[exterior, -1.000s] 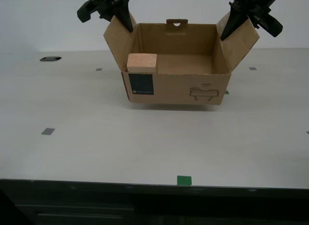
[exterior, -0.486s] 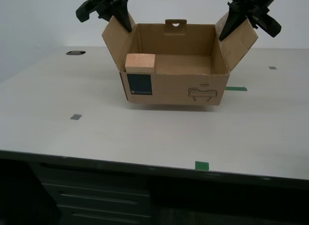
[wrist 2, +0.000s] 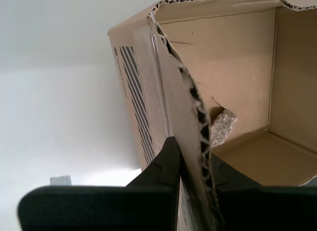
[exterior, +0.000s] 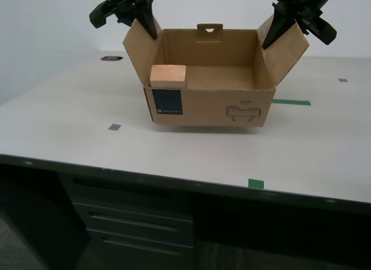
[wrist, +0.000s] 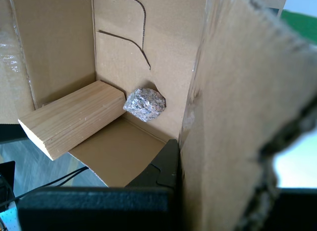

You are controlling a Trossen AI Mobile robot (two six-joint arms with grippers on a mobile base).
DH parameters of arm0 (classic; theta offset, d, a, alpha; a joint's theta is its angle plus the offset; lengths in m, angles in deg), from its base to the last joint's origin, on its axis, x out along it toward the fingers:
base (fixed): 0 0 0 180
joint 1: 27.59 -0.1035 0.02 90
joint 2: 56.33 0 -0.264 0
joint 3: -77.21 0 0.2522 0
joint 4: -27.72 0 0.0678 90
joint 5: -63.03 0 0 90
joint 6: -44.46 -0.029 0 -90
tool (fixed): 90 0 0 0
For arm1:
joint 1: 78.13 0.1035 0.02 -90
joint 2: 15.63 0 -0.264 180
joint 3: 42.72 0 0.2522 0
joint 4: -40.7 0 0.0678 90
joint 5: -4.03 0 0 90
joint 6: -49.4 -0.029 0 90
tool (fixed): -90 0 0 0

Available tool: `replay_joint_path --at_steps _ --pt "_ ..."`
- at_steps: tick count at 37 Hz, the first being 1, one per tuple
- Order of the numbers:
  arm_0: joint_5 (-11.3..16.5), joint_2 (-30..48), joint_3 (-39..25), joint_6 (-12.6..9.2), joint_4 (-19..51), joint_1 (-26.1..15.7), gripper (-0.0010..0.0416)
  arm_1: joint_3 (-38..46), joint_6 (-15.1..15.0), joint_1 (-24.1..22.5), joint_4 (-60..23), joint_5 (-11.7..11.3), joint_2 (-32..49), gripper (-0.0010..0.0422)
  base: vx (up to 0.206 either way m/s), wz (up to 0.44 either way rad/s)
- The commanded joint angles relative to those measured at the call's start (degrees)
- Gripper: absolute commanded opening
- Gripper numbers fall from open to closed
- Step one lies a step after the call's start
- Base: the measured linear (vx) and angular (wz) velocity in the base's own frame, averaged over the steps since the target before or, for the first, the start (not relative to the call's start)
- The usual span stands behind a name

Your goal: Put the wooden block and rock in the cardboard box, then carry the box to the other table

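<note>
The cardboard box (exterior: 208, 108) hangs just above a cream table (exterior: 174, 148), held by both side flaps. My first gripper (exterior: 271, 37) is shut on the flap at the exterior view's right, and my second gripper (exterior: 149, 28) is shut on the flap at that view's left. The wooden block (exterior: 168, 75) leans in the front corner at the exterior view's left, poking above the front wall. In the first wrist view the block (wrist: 74, 119) touches the rock (wrist: 144, 103) on the box floor, past my first gripper (wrist: 178, 151). The rock (wrist 2: 223, 126) peeks from behind the flap in my second gripper (wrist 2: 181, 151). The other table is out of view.
The cream table carries grey tape squares (exterior: 114, 127), a green strip (exterior: 291, 102), a green square (exterior: 255, 183) near its front edge and a dark grommet (exterior: 112, 58). Grey drawers (exterior: 139, 218) sit under the front edge. A white wall stands behind.
The camera has moved: the table edge sits higher in view, its marks have slid across, and drawers now show below. Box, block and both grips look unchanged.
</note>
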Motion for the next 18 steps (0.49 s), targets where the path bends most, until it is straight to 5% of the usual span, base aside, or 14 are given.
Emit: replay_joint_path --at_steps 1,18 --pt "1.38 -0.07 -0.07 0.31 -0.55 -0.13 -0.0001 0.11 0.24 -0.20 0.07 1.97 -0.11 -0.0001 -0.076 -0.025" --pt "0.76 -0.07 -0.07 0.04 -0.52 -0.15 -0.0001 0.11 0.70 -0.48 1.36 1.99 -0.44 -0.0001 -0.070 -0.020"
